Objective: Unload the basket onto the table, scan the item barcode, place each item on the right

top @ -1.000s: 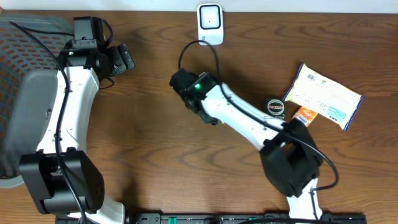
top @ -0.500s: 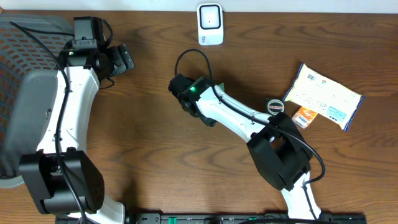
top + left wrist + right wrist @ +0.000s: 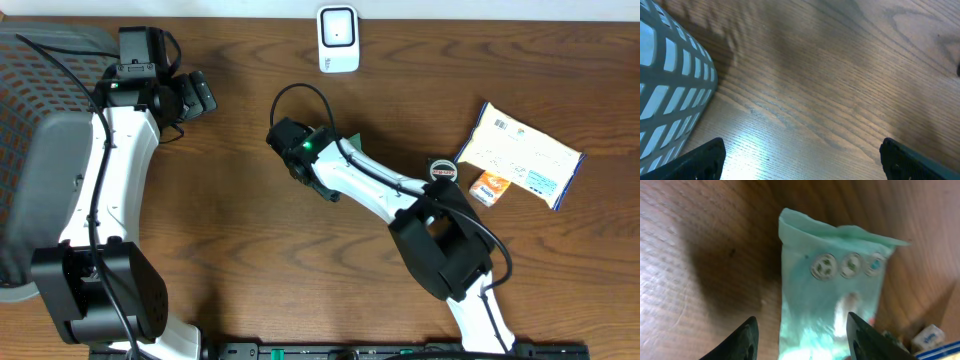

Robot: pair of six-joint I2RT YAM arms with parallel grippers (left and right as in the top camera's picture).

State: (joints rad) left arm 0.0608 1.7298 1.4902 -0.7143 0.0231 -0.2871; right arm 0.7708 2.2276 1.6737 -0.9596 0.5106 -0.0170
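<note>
Overhead, the mesh basket [image 3: 30, 80] sits at the far left, and the left arm's fingers [image 3: 700, 162] hover spread wide over bare wood beside it, holding nothing. I see little risk there unless that arm swings inward across the other. The danger sits mid-table. The right arm's fingers [image 3: 742, 342] stand apart on either side of the near end of the green pouch [image 3: 830, 305]. The pouch lies flat on the wood and does not look pinched. It looks thin and limp, so a fresh pinch could skid off its slick film or scrape the table [image 3: 230, 230] rather than lift it. The face showing carries three round marks and no barcode that I can make out, so the code may be underneath and never meet the reader. The scanner [image 3: 338, 38] stands well apart at the far edge. A black cable [image 3: 300, 95] loops between it and the wrist and could drag or snag on a reach that way. Further right, a small round black item [image 3: 443, 170], an orange packet [image 3: 490, 187] and a white pouch [image 3: 520, 155] cluster beside the right arm, where a broad elbow sweep might knock them. Brown wood grain covers the table, with a patch of glare in the left wrist view. Of the room, only a pale strip shows beyond the far edge.
</note>
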